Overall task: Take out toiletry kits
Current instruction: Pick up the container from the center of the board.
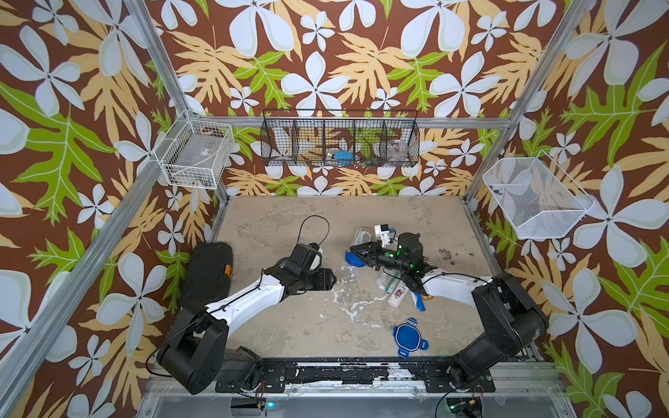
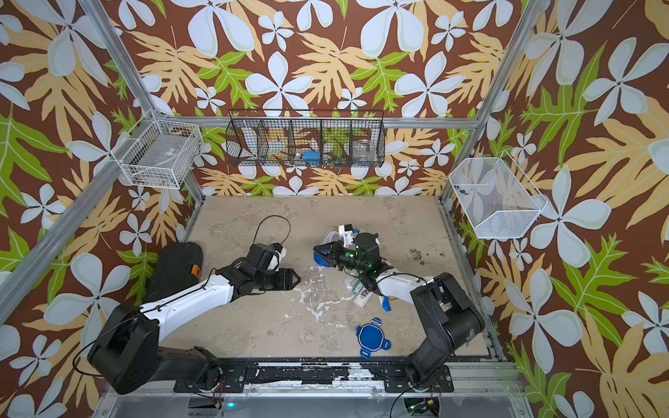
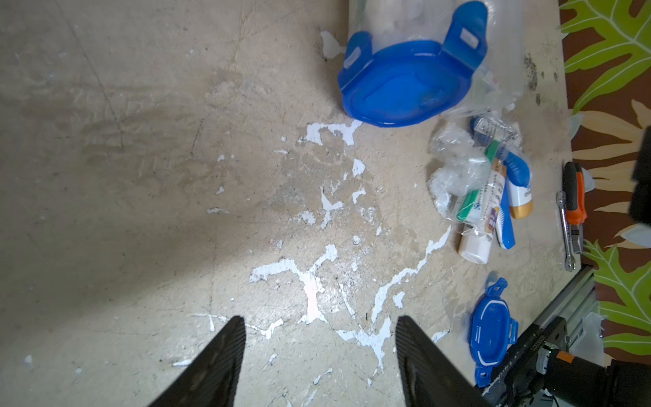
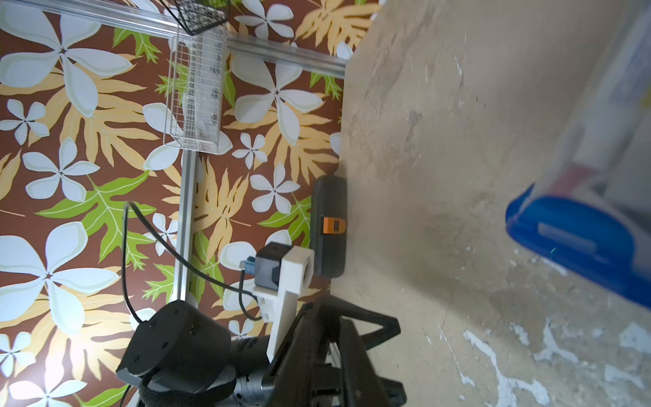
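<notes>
The writing gives me very little. The white mini bottle with the gold cap [image 3: 520, 197] carries some dark letters and the green and white tube [image 3: 473, 202] beside it has a small logo, but both are too small for me to read. These two belong to the loose toiletry kit [image 1: 396, 291], which lies in a heap on the right half of the table, partly under the right arm, together with a blue toothbrush [image 3: 506, 222] and a crumpled thin clear bag [image 3: 454, 169]. Farther toward the back wall, the tall clear plastic jar [image 1: 362, 234] lies on its side with its blue four-tabbed lid [image 3: 405, 88] on, and something white shows through its wall. The right claw [image 1: 356, 252] is at the lid end of this jar, but I cannot tell if it grips it or only stands beside it. The left claw [image 3: 320, 319] stands open, nothing between its fingers, above bare table. A second blue lid [image 1: 409, 336] lies flat near the front edge, and a black case with an orange latch [image 1: 211, 275] lies along the left edge. The middle and the front left are free for moving. The beige table surface [image 1: 289, 224] is worn, with white chipped patches. The walls have brown flower paper, with a black wire basket [image 1: 340, 141] on the back wall.
</notes>
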### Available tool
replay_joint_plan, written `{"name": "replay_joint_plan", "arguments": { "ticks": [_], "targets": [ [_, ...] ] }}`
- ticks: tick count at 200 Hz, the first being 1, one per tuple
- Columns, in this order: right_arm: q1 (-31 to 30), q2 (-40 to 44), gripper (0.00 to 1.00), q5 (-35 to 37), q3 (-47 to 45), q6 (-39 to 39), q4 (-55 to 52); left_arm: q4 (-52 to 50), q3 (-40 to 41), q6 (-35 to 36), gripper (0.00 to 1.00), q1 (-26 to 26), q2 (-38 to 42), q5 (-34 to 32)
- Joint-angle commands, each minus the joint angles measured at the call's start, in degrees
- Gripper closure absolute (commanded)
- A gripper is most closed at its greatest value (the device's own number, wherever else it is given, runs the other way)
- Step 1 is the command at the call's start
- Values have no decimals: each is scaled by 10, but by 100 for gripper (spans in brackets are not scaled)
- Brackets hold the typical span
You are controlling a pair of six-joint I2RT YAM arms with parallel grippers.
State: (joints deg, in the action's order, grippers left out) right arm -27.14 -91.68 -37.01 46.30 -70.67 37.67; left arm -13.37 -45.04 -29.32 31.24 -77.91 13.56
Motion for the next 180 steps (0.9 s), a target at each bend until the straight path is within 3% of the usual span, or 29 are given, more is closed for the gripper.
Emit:
{"name": "replay_joint_plan", "arguments": {
  "ticks": [1, 18, 45, 126, 180],
  "targets": [
    [8, 9, 58, 78, 79, 219, -260, 2, 1, -14, 29, 0, 17, 5],
    [11, -37, 48, 107, 159, 328, -376, 18, 14, -24, 28, 0, 34, 13],
    [20, -100, 49, 119, 229, 412, -442, 22, 28, -28, 28, 0, 46, 18],
    [11, -130, 61, 88, 216, 458, -433, 37, 62, -33, 27, -1, 75, 18],
    [-1, -131, 89, 111, 223, 462, -441, 43, 67, -35, 27, -2, 75, 18]
  ]
}}
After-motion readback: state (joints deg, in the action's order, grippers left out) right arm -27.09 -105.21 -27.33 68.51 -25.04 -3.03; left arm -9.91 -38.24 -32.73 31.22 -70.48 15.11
